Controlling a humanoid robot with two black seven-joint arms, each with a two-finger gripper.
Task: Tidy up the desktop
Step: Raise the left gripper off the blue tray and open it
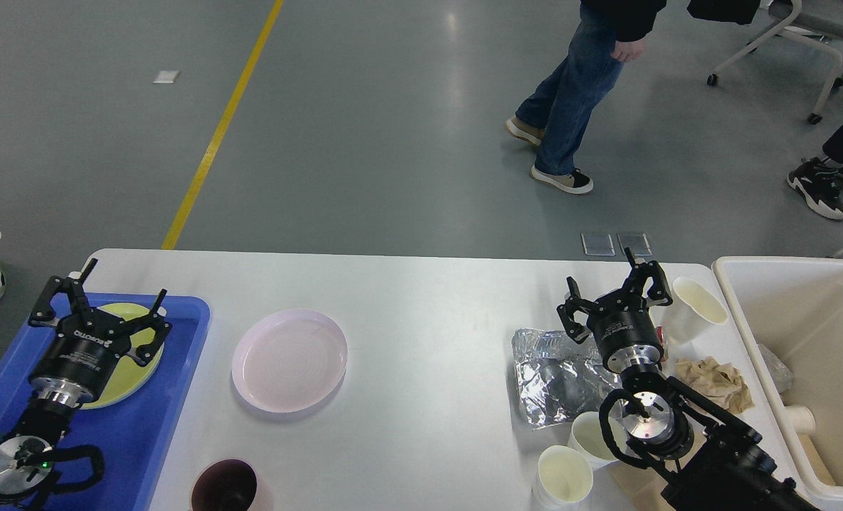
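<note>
The white desktop (421,298) spans the lower half of the head view. My left gripper (98,289) hangs open and empty above a yellow plate (138,355) lying in the blue tray (173,397) at the left. A pink plate (290,360) rests just right of the tray. My right gripper (609,287) stands open and empty over crumpled foil (553,380), beside a tipped white paper cup (695,306). Crumpled brown paper (712,380) lies to its right.
A deep white bin (797,270) at the right edge holds a cup and scraps. Two white cups (567,475) stand near my right arm at the front edge. A dark maroon cup (224,488) sits at the front. A person walks beyond the table.
</note>
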